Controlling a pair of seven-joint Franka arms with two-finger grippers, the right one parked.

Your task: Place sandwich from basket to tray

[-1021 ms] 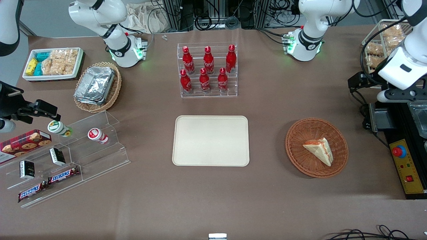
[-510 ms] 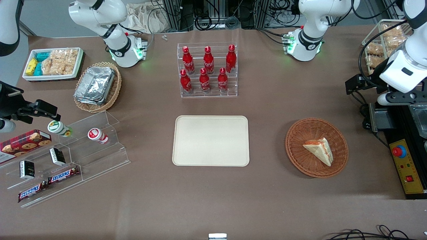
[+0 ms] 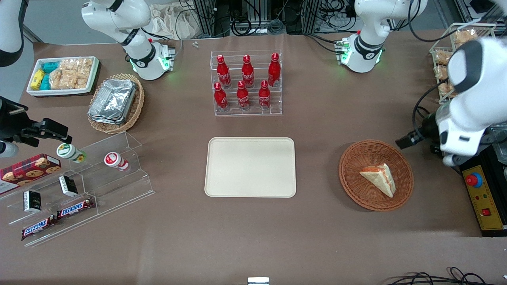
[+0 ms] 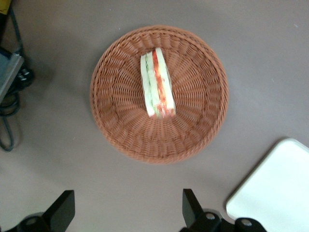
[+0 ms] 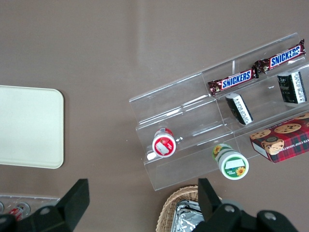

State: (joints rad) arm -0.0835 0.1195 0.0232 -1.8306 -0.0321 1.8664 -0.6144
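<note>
From my remote station, the left arm's gripper [image 4: 126,212] hangs above the table just outside the rim of the round, shallow, reddish-brown woven wicker basket [image 4: 116,87], its two dark fingers [image 4: 62,209] spread wide with nothing between them. In the front view the gripper [image 3: 410,139] shows as a dark tip off the basket's [image 3: 352,186] edge, toward the working arm's end of the table.

The small triangular sandwich [image 4: 157,82] of pale white bread lies inside the basket, near its middle, with its red and green filling edge turned up toward the wrist camera. The relation that matters: in the wrist view the wedge's long axis runs roughly straight away from the gap between the jaws, so I judge the fingers would straddle its narrow width once carried over the weave and lowered. The bread looks soft and likely to squash under a hard pinch; the ribbed wicker looks stiff and could catch a fingertip.

The sandwich [image 3: 379,178] has not been lifted. Its target, the flat cream-beige rectangular tray [image 3: 250,167] with rounded corners and a low rim, sits bare, well apart from the basket toward the parked arm's end; two smooth corners of the tray [image 4: 275,193] show in the wrist view.
</note>
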